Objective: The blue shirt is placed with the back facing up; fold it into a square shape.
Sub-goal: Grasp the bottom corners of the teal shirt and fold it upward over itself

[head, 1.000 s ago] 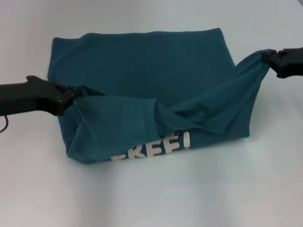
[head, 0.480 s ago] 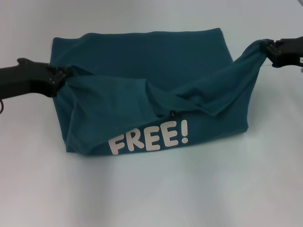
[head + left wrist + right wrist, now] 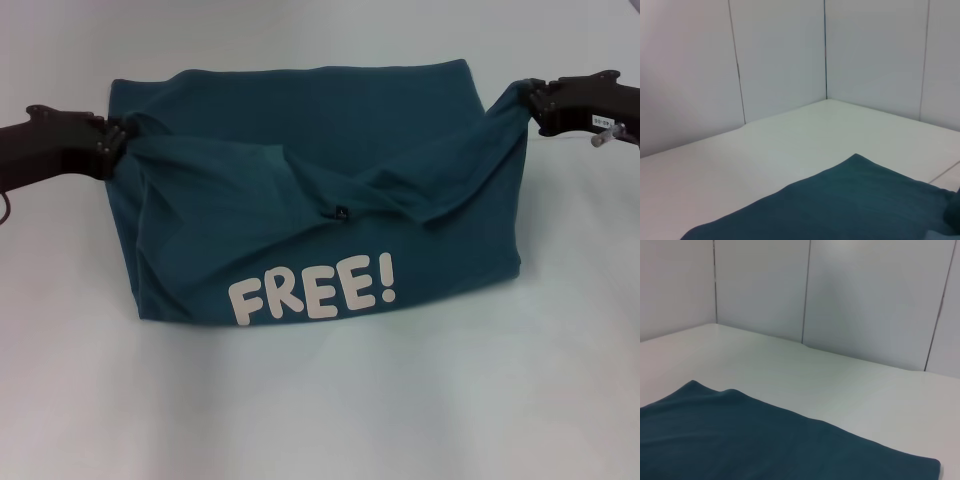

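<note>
Currently, you have the white table [image 3: 320, 420] carrying the blue shirt [image 3: 300, 120], which lies near the centre of the head view with its long axis running from your left to your right. The far half rests flat, plain side up, and its far edge points away from the robot. The near layer is lifted and turned over toward that far edge, so the cream "FREE!" lettering [image 3: 315, 292] reads upright from the robot's side. Both lifted corners are suspended, and the cloth between them sags into a slack fold near the middle. The left gripper [image 3: 113, 143] is at the shirt's left far corner, its jaws pinching the fabric. The right gripper [image 3: 530, 98] is at the right far corner, likewise pinching a bunched corner. Neither wrist view shows its own fingers; each shows shirt fabric, table and white wall panels. Judge the risks as follows. The sagging middle is likely to crease or bunch if you lower both corners without first tensioning the span. Uneven travel of the two arms would lay the folded edge askew, so the result would not be square. A thin pinch on bunched cloth may slip under tension and drop one corner. Excess pull may drag the flat layer across the table.
</note>
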Available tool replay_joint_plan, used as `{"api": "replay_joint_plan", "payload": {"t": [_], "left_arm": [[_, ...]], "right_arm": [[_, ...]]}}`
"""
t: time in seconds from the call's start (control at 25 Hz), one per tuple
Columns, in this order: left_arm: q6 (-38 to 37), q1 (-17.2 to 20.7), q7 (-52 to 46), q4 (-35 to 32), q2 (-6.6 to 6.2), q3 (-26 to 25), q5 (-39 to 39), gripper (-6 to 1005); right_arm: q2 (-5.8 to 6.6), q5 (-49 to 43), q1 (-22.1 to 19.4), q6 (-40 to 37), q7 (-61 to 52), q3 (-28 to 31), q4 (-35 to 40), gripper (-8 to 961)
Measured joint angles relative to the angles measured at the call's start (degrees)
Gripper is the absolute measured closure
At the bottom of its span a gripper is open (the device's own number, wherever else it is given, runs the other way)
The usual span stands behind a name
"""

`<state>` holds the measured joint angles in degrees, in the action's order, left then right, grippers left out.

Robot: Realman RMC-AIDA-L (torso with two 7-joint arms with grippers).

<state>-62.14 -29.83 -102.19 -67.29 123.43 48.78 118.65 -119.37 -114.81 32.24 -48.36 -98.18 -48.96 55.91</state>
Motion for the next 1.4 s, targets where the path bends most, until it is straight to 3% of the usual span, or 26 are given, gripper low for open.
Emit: {"api": "replay_joint_plan", "payload": {"t": [0.64, 1.12, 1.4], "left_arm": [[5.79, -4.02, 6.47, 7.43, -1.12, -0.04, -3.64, 954], [9.36, -6.99, 10.12, 13.11, -1.62, -0.19, -5.02, 955], [13.12, -7.59, 12.87, 15.40, -1.62, -0.38, -7.78, 953]], "right_arm": [[2.07, 3.00, 4.99, 7.14, 4.00, 0.18, -11.00, 861], [2.82, 3.20, 7.21, 7.32, 3.55, 1.74, -16.39, 860], [3.22, 3.20, 8.25, 11.14, 3.89, 2.24, -18.82, 860]]}}
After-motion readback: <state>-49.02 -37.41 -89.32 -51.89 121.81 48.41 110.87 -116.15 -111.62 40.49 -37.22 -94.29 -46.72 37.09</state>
